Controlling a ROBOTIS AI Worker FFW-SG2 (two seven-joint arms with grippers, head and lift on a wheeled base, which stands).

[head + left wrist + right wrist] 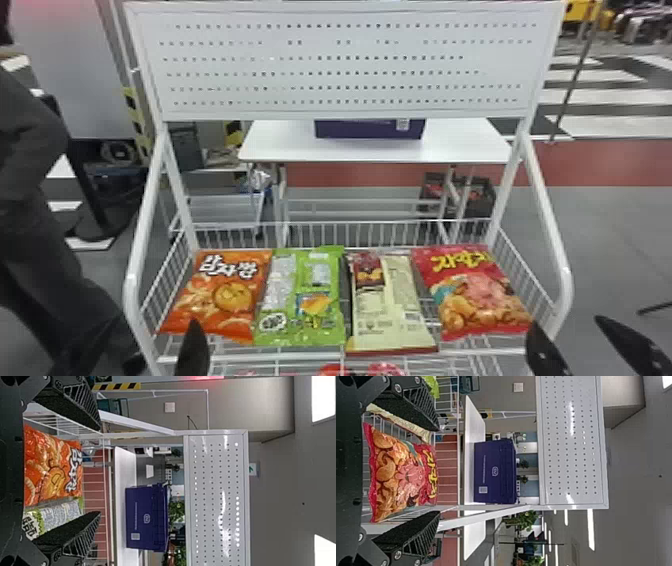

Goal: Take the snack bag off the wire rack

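In the head view, my left gripper is at the rack's front left, near the orange snack bag; my right gripper stands at the front right corner, beside the red snack bag. Between those bags lie a green bag and a cream bag on the wire rack. In the left wrist view, the left gripper is open, with the orange bag beyond its fingers. The right wrist view has the right gripper open, facing the red bag; neither gripper touches a bag.
A white perforated panel rises above the rack's back, held by slanted side posts. Behind stands a white table with a dark blue box. More red packages lie on a lower level.
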